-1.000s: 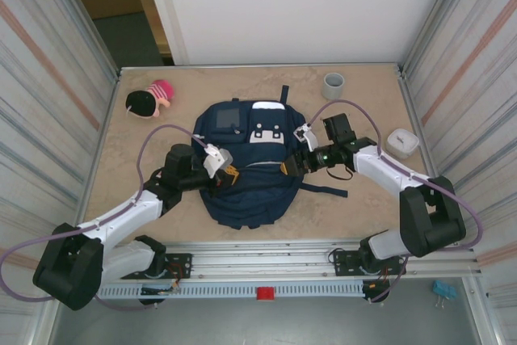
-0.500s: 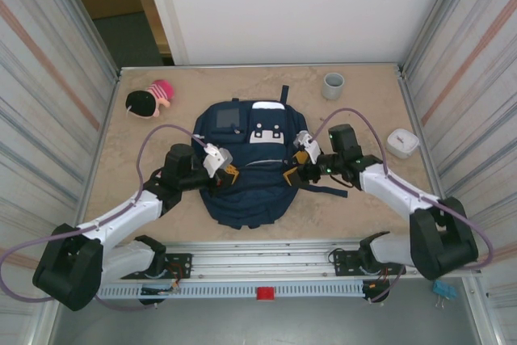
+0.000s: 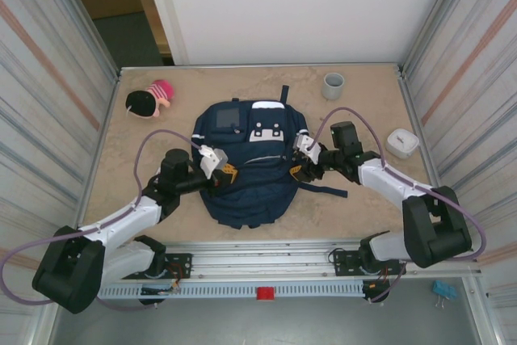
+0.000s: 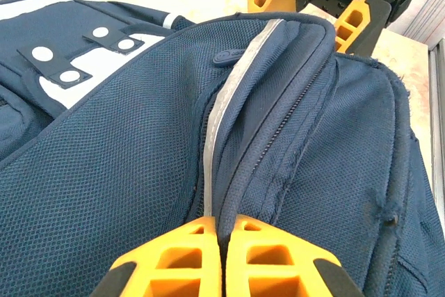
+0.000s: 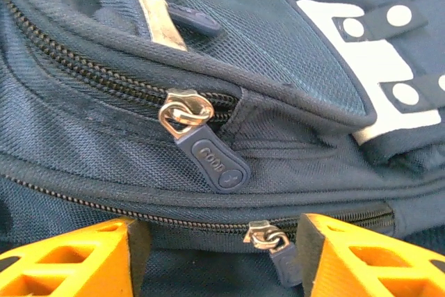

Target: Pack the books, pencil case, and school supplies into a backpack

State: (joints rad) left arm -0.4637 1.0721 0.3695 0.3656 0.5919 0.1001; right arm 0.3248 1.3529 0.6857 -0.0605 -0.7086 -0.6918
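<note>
Top external: large navy-blue fabric backpack (image 3: 246, 191) lies flat mid-worktop (image 3: 202, 86), with both arms on it. Left gripper (image 3: 229, 172) has its fingers together, clamped on a ridge of the bag's fabric at the end of the pale reflective stripe (image 4: 229, 81). Right gripper (image 3: 299, 170) has its fingers apart, straddling a small metal zipper pull (image 5: 268, 238) at the bag's right edge and gripping nothing. The lower zip there looks open left of its slider. Contents cannot be told, so the stage is either opening or final closing. Against a second ago, the backpack is unmoved and the left clamp unchanged. The right gripper has shifted slightly outward along the edge, and its forearm has swung.
</note>
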